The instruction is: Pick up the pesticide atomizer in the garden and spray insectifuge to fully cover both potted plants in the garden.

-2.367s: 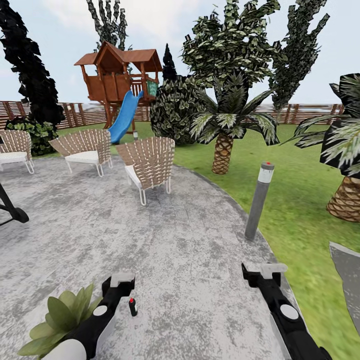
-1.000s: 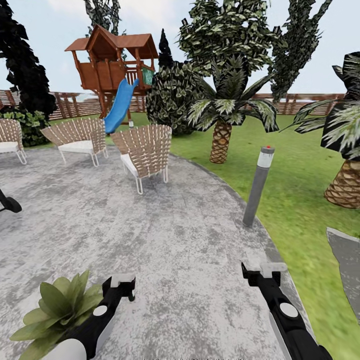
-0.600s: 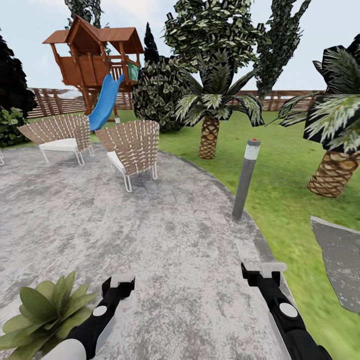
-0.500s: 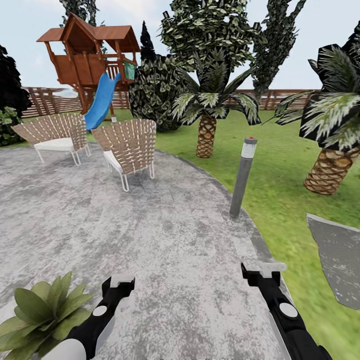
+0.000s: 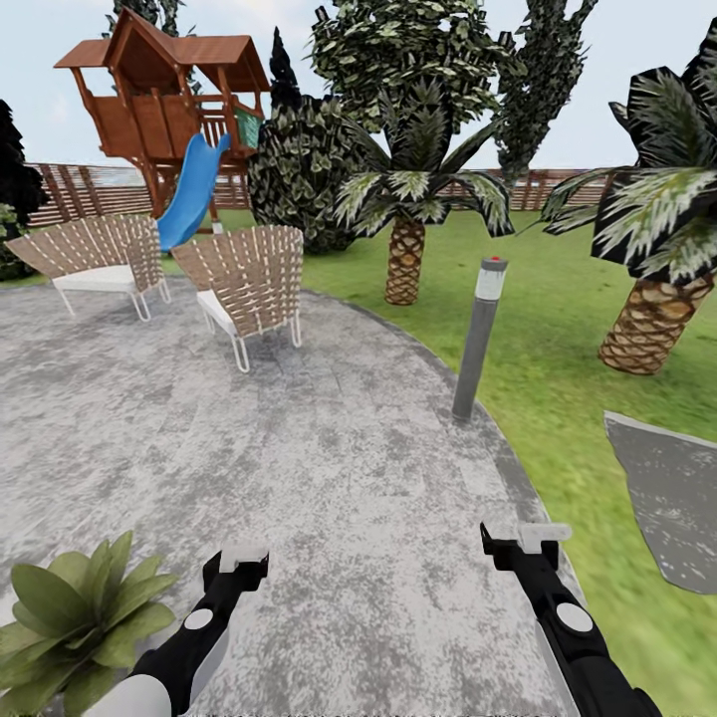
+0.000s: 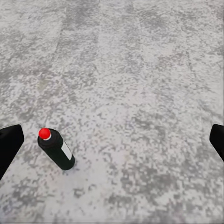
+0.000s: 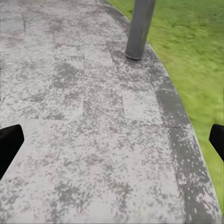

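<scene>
While both pincers gape empty, the glossy cylindrical pesticide atomizer (image 6: pixel 56 150) stands tilted on mottled grey paving (image 6: pixel 140 70).

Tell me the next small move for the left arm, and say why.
Probably lower the left gripper toward the small dark bottle with the red tip and shift over it. In the left wrist view the bottle stands free on the grey mottled paving, near one fingertip rather than centred, and the jaws are wide open and empty.
</scene>
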### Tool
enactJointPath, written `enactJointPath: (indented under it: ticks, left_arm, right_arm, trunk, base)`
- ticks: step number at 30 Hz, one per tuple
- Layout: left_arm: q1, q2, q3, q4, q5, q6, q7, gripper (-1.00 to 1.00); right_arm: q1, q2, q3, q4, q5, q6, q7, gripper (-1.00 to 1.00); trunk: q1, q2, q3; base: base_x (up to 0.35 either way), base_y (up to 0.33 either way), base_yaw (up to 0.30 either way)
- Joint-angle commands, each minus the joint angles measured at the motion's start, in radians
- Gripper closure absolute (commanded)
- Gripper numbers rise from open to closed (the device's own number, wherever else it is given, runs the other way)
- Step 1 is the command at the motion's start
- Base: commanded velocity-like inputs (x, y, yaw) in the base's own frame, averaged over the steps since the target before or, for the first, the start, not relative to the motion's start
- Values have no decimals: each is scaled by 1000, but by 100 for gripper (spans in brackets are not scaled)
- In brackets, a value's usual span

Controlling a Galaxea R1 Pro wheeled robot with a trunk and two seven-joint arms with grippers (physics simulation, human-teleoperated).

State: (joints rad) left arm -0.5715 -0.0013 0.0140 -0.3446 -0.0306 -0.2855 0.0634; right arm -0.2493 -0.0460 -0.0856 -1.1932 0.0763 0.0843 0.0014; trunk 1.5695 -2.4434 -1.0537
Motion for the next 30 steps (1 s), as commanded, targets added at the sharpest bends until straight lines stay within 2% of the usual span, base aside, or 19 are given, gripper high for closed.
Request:
enactJointPath:
  ticks: [1, 8, 30]
  left_arm:
    - [-1, 0, 1, 1, -3, -3, 3, -100]
    - [-1, 0, 1, 1, -4, -4, 3, -100]
    - [-1, 2, 6, 1, 3, -3, 6, -100]
  right_arm:
    - [0, 0, 0, -2, 8, 6, 0, -100]
    - [0, 0, -1, -2, 8, 6, 0, -100]
    - [0, 0, -2, -2, 10, 6, 0, -100]
  trunk:
    - [4, -8, -5]
    - [31, -57, -30]
    - [40, -62, -145]
  base:
    - [0, 0, 75]
    - [0, 0, 18]
    - [0, 0, 0]
